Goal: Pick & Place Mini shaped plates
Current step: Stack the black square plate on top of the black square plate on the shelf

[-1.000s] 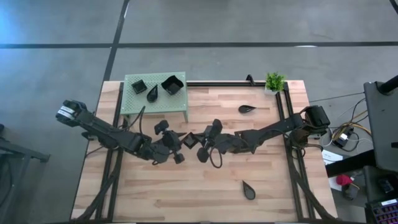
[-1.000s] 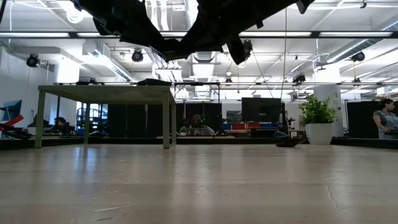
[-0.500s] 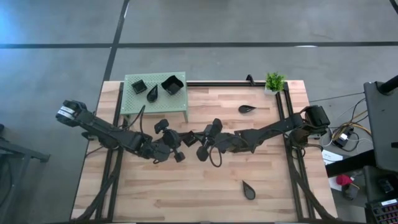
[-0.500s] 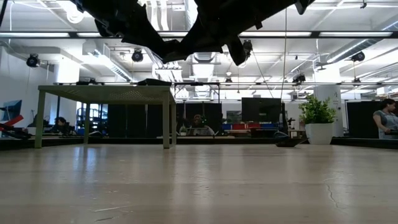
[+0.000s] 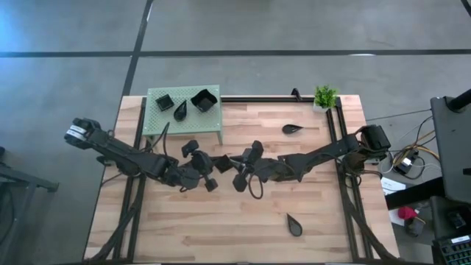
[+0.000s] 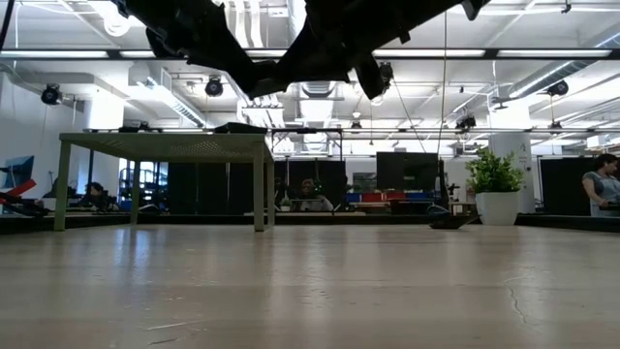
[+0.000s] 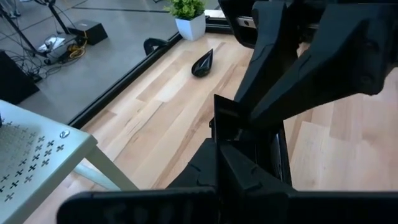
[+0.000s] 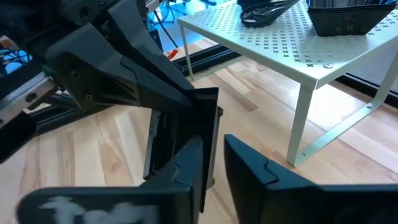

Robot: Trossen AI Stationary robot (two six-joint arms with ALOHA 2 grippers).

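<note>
A small square black plate (image 5: 223, 163) with a raised rim hangs above the table's middle, showing as a diamond at the centre of the high view, caught between the two grippers. In the left wrist view it shows as a thin dark slab (image 7: 231, 121) standing upright; in the right wrist view its flat back and rim (image 8: 186, 134) face the camera. The left gripper (image 5: 211, 163) is clenched on the plate from the left side. The right gripper (image 5: 237, 163) meets it from the right; its fingers (image 8: 186, 168) stand slightly apart at the plate's edge, and whether they press it I cannot tell.

Upper left of the high view, a pale green perforated stand (image 5: 154, 121) carries three more black dishes: a small square one (image 5: 163, 101), a leaf-shaped one (image 5: 180, 111) and a larger square one (image 5: 204, 100). Another leaf-shaped plate (image 5: 291, 129) lies on the wooden table (image 5: 309, 199) right of centre, below a small potted plant (image 5: 324, 96) at the upper right corner. A further teardrop plate (image 5: 294, 224) lies near the lower edge, well apart from the arms.

In the low view both arms (image 6: 291, 39) fill the upper part of the frame, high over the bare tabletop, with the stand (image 6: 165, 145) at left and the plant (image 6: 496, 184) at right.
</note>
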